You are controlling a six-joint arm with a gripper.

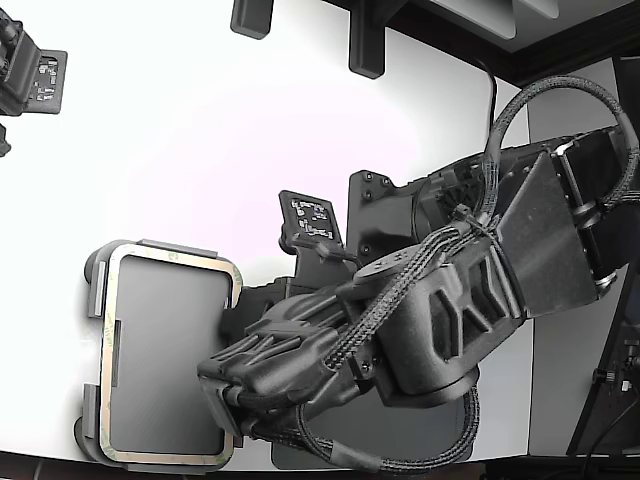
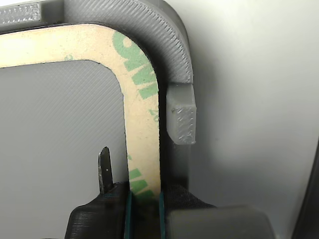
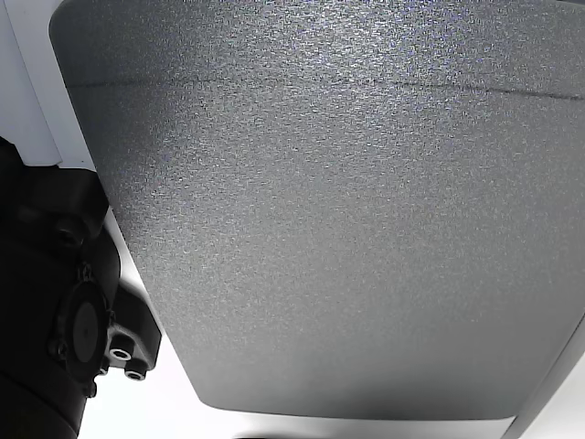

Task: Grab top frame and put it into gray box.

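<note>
The top frame (image 1: 108,350), a thin pale tan-green rim with a hollow middle, lies inside the gray box (image 1: 150,246) at the exterior view's lower left. My gripper (image 1: 225,400) reaches over the frame's rim on the exterior view's right, near the front corner. In the wrist view the frame (image 2: 142,114) shows tan with green print, its rounded corner tucked into the gray box (image 2: 169,45) beside a raised tab (image 2: 180,117). My gripper (image 2: 144,199) has its teal-edged pads against both edges of that rim, shut on it.
A dark gray textured mat (image 3: 347,229) fills the other view and shows under my arm (image 1: 335,455). A second arm's gripper (image 1: 25,70) sits at the exterior view's top left. Black fixtures (image 1: 367,40) and a labelled black stand (image 1: 312,220) are behind.
</note>
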